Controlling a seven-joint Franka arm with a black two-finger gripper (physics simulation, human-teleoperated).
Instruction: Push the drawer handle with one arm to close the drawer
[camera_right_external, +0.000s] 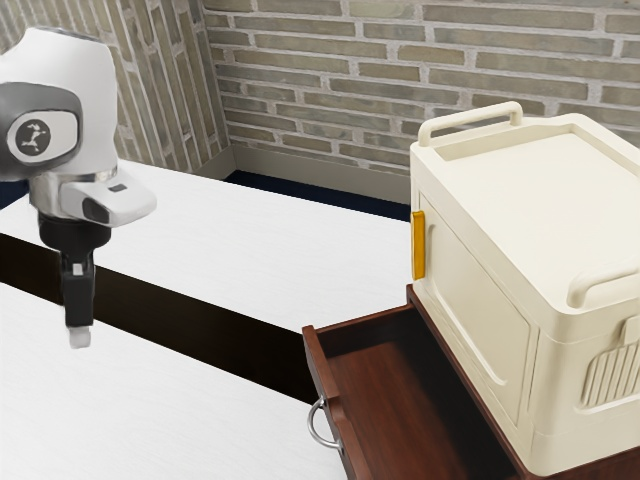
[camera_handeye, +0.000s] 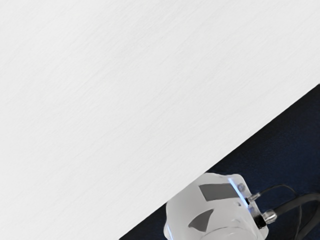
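Note:
My gripper (camera_right_external: 79, 338) hangs pointing down over the white table at the exterior view's left, well apart from the drawer; whether it is open or shut cannot be made out. The reddish-brown wooden drawer (camera_right_external: 326, 382) stands pulled out from its cabinet (camera_right_external: 462, 372), its inside exposed. On the drawer's front panel is a curved silver handle (camera_right_external: 311, 425), facing the exterior view's left. Nothing touches the handle.
A cream box-shaped appliance (camera_right_external: 485, 240) with top rails and an orange door handle (camera_right_external: 418, 245) sits on the cabinet. A dark band (camera_right_external: 200, 325) crosses the white table (camera_right_external: 180, 410). In the wrist view, the arm's base (camera_handeye: 217, 207) and cables lie beyond the table's edge.

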